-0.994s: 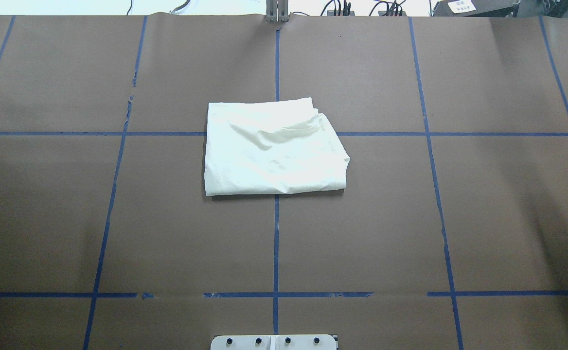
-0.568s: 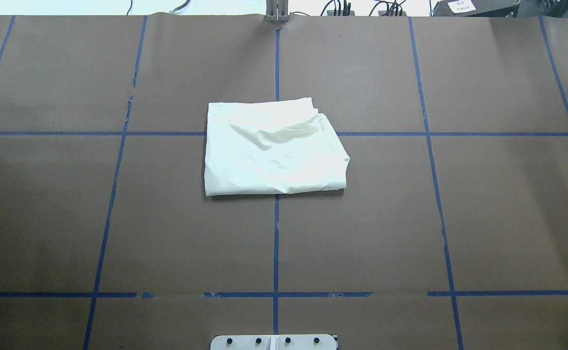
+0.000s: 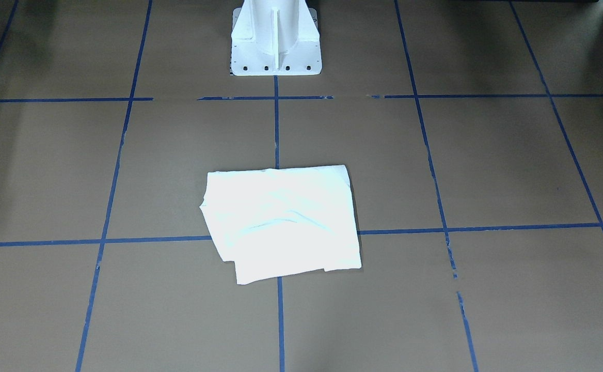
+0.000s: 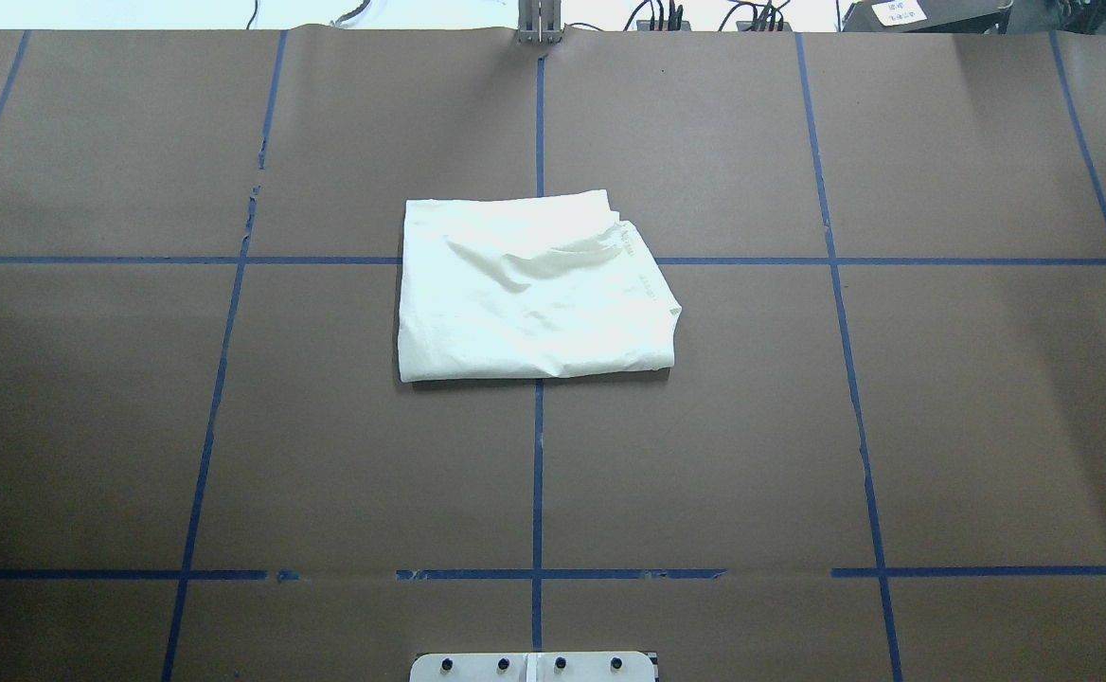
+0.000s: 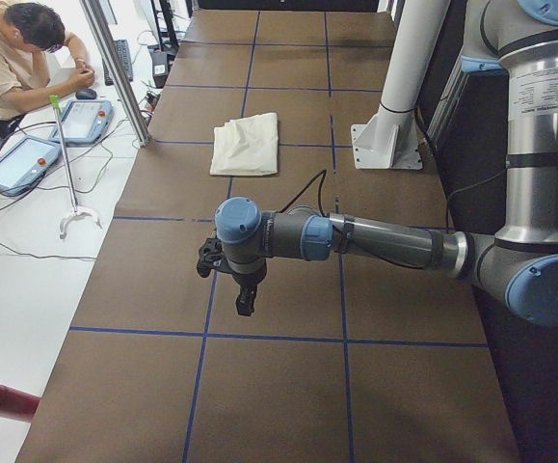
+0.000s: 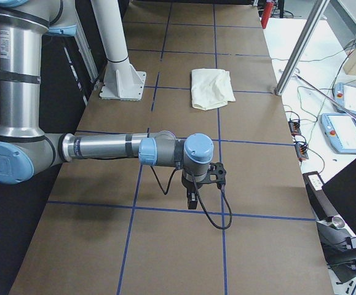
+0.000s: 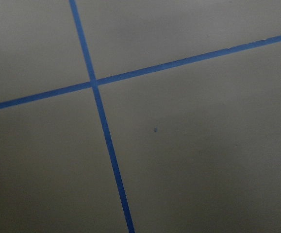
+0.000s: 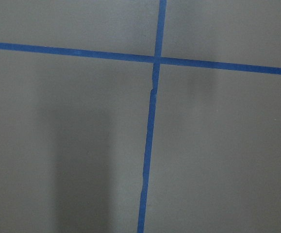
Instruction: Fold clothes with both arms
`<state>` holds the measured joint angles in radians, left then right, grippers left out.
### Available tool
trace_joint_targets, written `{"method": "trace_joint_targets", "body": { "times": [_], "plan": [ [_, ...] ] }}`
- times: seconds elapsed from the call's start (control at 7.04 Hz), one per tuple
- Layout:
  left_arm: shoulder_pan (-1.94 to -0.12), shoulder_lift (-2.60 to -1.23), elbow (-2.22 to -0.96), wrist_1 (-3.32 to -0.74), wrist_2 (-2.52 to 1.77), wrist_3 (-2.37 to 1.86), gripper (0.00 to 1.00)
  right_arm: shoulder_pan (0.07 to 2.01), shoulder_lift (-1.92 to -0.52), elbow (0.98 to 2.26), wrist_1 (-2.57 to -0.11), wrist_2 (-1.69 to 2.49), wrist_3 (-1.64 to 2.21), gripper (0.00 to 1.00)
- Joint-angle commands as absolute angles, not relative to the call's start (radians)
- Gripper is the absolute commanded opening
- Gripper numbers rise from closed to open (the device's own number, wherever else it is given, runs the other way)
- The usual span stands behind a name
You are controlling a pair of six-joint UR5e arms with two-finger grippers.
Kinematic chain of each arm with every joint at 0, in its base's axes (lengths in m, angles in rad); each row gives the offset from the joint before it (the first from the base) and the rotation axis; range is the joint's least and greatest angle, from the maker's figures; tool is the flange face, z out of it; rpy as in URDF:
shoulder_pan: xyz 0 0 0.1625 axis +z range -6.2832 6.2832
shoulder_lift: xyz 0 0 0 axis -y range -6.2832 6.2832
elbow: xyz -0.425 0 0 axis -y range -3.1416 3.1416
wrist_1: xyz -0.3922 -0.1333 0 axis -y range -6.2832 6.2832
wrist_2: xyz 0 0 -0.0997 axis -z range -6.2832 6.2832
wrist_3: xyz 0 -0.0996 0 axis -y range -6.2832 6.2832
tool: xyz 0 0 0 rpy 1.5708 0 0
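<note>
The cream-white shirt (image 4: 534,289) lies folded into a compact rectangle at the table's middle, plain side up, its print hidden. It also shows in the front view (image 3: 281,222), the left side view (image 5: 247,143) and the right side view (image 6: 211,88). Both arms are held out over the table's ends, far from the shirt. The left gripper (image 5: 243,294) hangs above bare brown table near a blue tape line. The right gripper (image 6: 192,200) does the same at the other end. I cannot tell whether either is open or shut. Both wrist views show only table and tape.
The white pedestal base (image 3: 275,51) stands at the robot's edge of the brown table with its blue tape grid (image 4: 538,474). An operator (image 5: 18,58) sits beyond the far edge, with control pendants (image 5: 86,118) beside him. The same pendants (image 6: 350,132) show in the right side view.
The shirt lies as before. Both grippers have moved, though I cannot tell whether either has opened or shut; faint shadows near the table's side edges have shifted.
</note>
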<state>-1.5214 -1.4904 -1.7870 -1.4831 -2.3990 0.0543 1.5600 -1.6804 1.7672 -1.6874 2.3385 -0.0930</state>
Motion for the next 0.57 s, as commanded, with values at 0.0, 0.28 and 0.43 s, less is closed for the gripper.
{"method": "trace_joint_targets", "body": {
  "times": [0.0, 0.28, 0.43],
  "plan": [
    [-1.580, -1.499, -1.764, -1.521, -2.391, 0.020, 1.00, 1.560, -1.693, 1.770, -1.687, 2.341, -0.094, 1.00],
    [-1.591, -1.506, -1.738, -1.535, -2.385, 0.018, 1.00, 1.560, -1.694, 1.775, -1.687, 2.341, -0.094, 1.00],
    [-1.591, -1.517, -1.723, -1.557, -2.385, 0.018, 1.00, 1.560, -1.695, 1.773, -1.687, 2.342, -0.092, 1.00]
  ]
}}
